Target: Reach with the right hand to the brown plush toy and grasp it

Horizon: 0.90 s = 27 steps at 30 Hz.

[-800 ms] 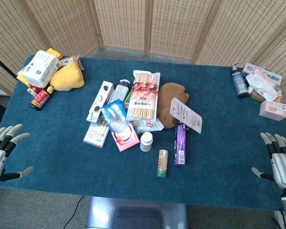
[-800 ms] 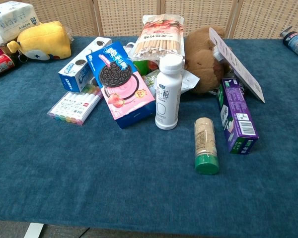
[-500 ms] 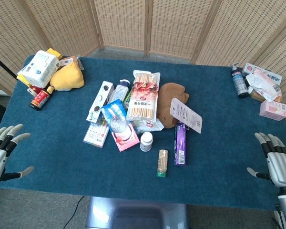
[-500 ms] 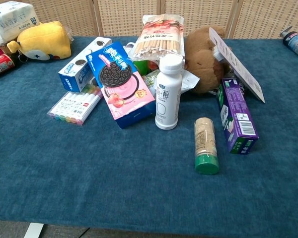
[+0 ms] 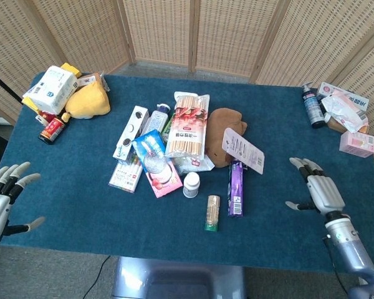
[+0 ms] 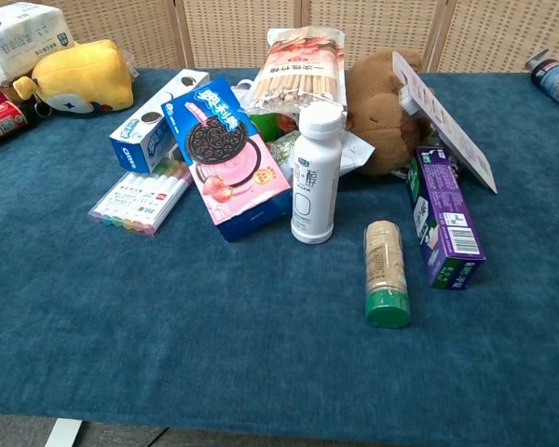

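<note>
The brown plush toy (image 5: 223, 124) lies in the middle pile, partly under a white card (image 5: 243, 150); in the chest view the brown plush toy (image 6: 377, 110) sits behind the white bottle. My right hand (image 5: 316, 190) hovers over the blue table (image 5: 280, 205) to the right of the pile, fingers spread, holding nothing, well apart from the toy. My left hand (image 5: 3, 199) stays at the table's left front edge, open and empty. Neither hand shows in the chest view.
A purple box (image 5: 235, 187), a green-capped tube (image 5: 212, 213), a white bottle (image 5: 191, 184), a cookie box (image 5: 154, 163) and a pack of bamboo sticks crowd around the toy. Bottles and packets (image 5: 336, 112) stand at the back right. A yellow plush (image 5: 87, 101) lies at the back left.
My right hand has moved from the table's right front corner inward to the left and forward over the cloth. The left hand and the objects have not moved.
</note>
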### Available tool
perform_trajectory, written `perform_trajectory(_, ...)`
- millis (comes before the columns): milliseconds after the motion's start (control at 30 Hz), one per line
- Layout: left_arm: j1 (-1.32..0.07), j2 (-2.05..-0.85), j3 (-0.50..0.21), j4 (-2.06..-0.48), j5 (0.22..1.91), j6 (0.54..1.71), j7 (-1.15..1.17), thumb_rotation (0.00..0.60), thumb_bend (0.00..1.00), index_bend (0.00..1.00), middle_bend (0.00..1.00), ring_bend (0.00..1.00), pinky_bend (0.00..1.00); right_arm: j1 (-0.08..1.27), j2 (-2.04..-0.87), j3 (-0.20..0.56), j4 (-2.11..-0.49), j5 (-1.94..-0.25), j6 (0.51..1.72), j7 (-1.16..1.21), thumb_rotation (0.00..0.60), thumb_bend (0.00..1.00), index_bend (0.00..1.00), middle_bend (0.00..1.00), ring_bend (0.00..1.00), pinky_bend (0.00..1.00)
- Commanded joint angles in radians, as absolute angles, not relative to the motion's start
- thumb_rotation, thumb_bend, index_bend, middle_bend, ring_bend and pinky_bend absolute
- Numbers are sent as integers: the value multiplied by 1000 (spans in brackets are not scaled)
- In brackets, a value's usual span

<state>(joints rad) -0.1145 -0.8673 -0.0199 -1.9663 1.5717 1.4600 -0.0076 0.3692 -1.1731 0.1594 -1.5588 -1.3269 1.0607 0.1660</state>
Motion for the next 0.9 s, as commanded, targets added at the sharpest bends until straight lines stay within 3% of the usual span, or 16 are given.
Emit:
perform_trajectory(33,-113,-871,-16,-1970,1575,1459,7,600,0,199,0,0,0,427,-1232,210,-1513,-1255,1003,136,600,0,0,0,0,0)
perform_trajectory(433,-127,-898,-32,-1961,1514,1431,57,600,0,200,0,0,0,553,-1332,312,-1422,-1119,860,254,600,0,0,0,0,0)
perform_trajectory(900,-153,-918,-51,-1941,1442,1383,74,600,0,203,0,0,0,615,-1400,336,-1371,-1085,809,316,600,0,0,0,0,0)
